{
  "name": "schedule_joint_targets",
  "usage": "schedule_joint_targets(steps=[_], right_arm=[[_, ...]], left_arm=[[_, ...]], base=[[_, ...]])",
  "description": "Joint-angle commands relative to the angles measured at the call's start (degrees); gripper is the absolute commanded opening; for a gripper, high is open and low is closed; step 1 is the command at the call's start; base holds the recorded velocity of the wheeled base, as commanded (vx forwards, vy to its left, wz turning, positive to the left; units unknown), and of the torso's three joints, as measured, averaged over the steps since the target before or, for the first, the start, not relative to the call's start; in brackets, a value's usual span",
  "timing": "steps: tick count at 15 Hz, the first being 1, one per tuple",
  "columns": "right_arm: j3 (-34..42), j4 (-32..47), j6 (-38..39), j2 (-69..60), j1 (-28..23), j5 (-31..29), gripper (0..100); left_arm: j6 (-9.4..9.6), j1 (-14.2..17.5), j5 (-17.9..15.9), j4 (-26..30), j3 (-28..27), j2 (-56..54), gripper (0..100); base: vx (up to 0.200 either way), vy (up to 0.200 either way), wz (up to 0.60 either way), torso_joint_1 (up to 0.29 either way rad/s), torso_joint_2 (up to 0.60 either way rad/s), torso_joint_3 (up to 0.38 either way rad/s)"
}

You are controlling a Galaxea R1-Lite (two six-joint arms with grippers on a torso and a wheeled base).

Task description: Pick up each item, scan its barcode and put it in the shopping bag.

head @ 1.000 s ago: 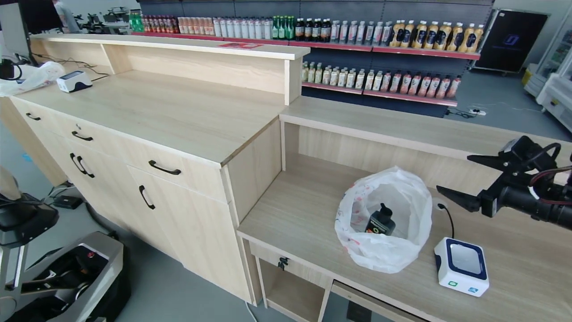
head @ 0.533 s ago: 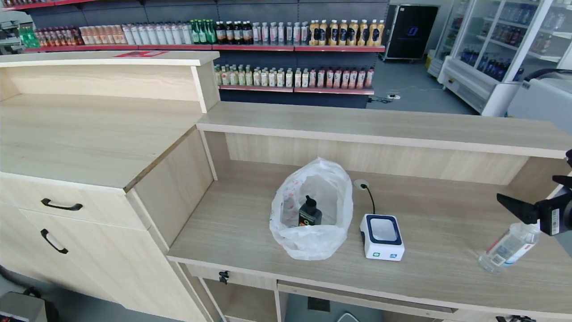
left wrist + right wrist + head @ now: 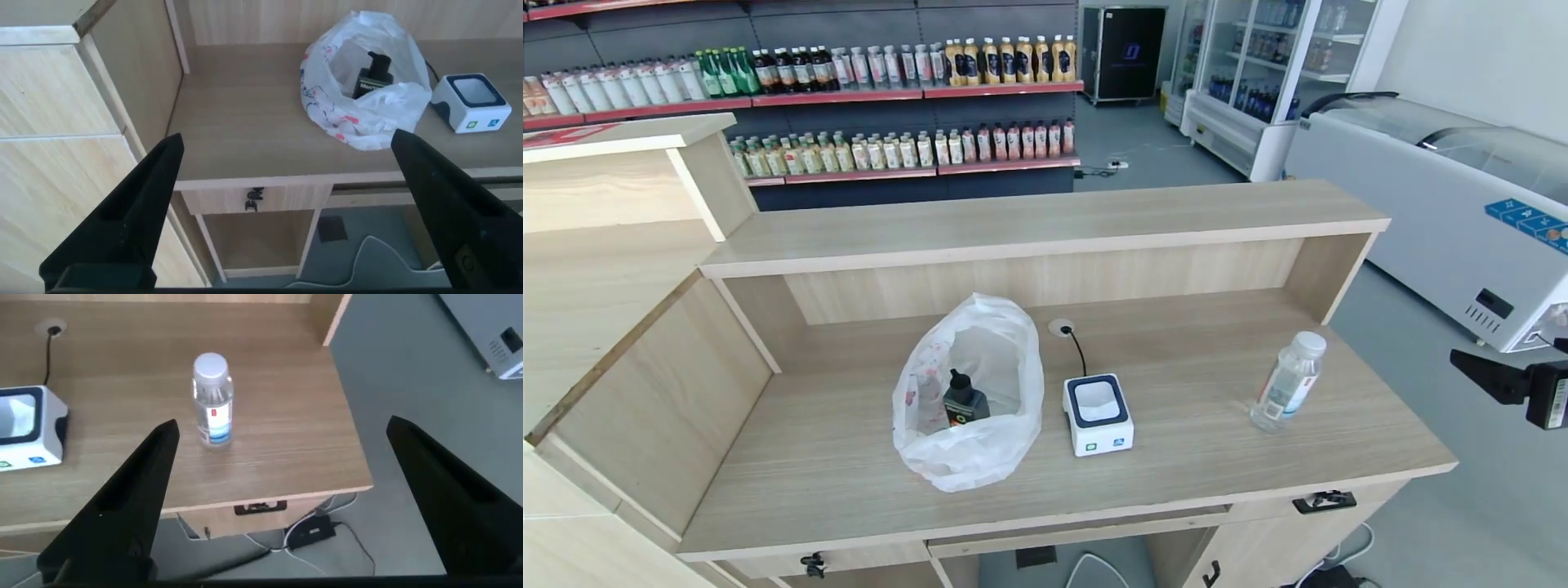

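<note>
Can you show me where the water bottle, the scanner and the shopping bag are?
The bottle (image 3: pixel 1286 384): head view, on its label.
The scanner (image 3: pixel 1096 402): head view, on its top window.
The bag (image 3: pixel 970 460): head view, on its front wall.

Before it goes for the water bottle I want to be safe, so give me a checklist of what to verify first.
1. Water bottle upright, standing free on the desk: ok.
2. Right gripper open, empty: ok.
3. Right gripper at the bottle: not ok, it hangs beyond the desk's end.
4. Scanner window uncovered: ok.
5. Shopping bag mouth open: ok.
6. Barcode's side on the bottle: cannot tell.
</note>
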Motion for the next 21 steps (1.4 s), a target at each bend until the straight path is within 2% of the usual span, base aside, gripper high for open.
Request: schedule_joint_targets(steps=[1, 12, 17, 18, 21], right_arm=[[-0.09, 0.19, 1.97, -0.23, -0.14, 2.19, 100], [-0.09, 0.28, 2.23, 0.30, -0.93, 2.46, 100], [1.84, -0.33, 2.06, 3.46, -1.72, 1.84, 100], [1.76, -2.09, 1.97, 6.45, -3.48, 1.23, 100], [2.11, -18.70, 1.97, 18.84, -7.52, 0.96, 100]], left_arm=[[-0.03, 0.02, -0.03, 0.00, 0.00, -0.02, 100], [-0.39, 0.02, 0.05, 0.00, 0.00, -0.02, 100], [-0.56, 0.02, 0.05, 0.00, 0.00, -0.02, 100], [-0.56, 0.02, -0.03, 0.00, 0.00, -0.02, 100], [-0.30, 0.02, 0.05, 0.00, 0.00, -0.02, 100]], base=[[0.000, 0.000, 0.00, 0.000, 0.00, 0.000], [0.000, 0.000, 0.00, 0.000, 0.00, 0.000], [-0.200, 0.000, 0.00, 0.006, 0.00, 0.003], [-0.200, 0.000, 0.00, -0.017, 0.00, 0.002], [-0.067, 0.000, 0.00, 0.001, 0.00, 0.001]])
